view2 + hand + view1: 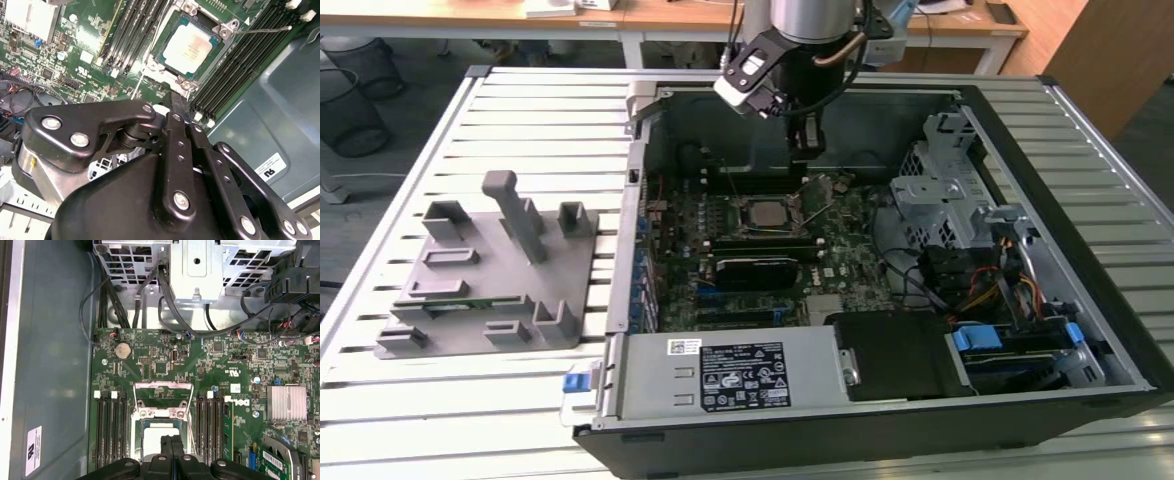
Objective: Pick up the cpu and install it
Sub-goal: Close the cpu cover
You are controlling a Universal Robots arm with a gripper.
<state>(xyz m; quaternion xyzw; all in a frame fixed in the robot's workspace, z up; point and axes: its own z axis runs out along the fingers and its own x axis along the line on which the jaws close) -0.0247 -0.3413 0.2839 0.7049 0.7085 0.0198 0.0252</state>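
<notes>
The cpu lay flat in its socket in the middle of the green board, between two rows of black slots. The gripper hung just above the socket's edge. Its fingers were pressed together and held nothing.

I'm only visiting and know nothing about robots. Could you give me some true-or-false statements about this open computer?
1. The cpu lies in its socket on the green motherboard. True.
2. The end effector is holding the cpu. False: its fingers are shut on nothing.
3. The computer case lies open on a slatted table. True.
4. The grey fixture stands inside the case. False: it stands on the table outside the case, at the exterior view's left.
</notes>
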